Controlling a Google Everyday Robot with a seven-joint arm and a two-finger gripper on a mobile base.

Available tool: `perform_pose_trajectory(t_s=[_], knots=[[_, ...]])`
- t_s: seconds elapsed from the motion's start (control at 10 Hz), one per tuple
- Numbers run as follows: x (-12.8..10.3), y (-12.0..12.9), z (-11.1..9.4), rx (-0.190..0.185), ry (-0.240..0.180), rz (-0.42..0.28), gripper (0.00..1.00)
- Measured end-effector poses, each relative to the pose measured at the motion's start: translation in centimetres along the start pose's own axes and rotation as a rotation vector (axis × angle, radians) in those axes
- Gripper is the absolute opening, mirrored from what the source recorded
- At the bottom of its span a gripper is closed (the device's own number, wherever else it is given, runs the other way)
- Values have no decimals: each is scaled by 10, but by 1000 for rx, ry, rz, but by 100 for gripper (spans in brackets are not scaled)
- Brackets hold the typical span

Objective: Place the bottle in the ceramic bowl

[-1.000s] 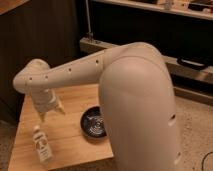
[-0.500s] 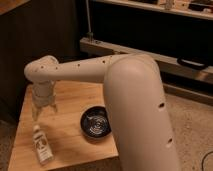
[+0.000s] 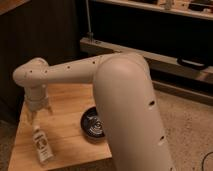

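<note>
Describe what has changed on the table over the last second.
The tool, open, swung to point nearly straight down and sank slightly; it hangs just above the bottle, at its cap end. Nothing was gripped or released. The bottle, ceramic bowl and table stayed put.

the robot's bulky arm (image 3: 130, 115) hides the right side of the ceramic bowl (image 3: 91, 125) and the wooden table (image 3: 67, 142). the gripper (image 3: 40, 115) hangs above the bottle (image 3: 42, 146), whose label is too blurred to read.
</note>
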Motion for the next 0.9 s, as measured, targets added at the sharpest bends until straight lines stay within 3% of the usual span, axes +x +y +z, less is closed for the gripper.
perform_pose_trajectory(t_s=[0.1,0.3,0.5,0.7,0.9], knots=[[6,5,8,6,7,-8,65],[16,5,29,-19,28,-14,65],[22,-2,56,-71,63,-7,65],[22,-17,68,-141,86,20,65],[23,-16,69,-158,88,16,65]])
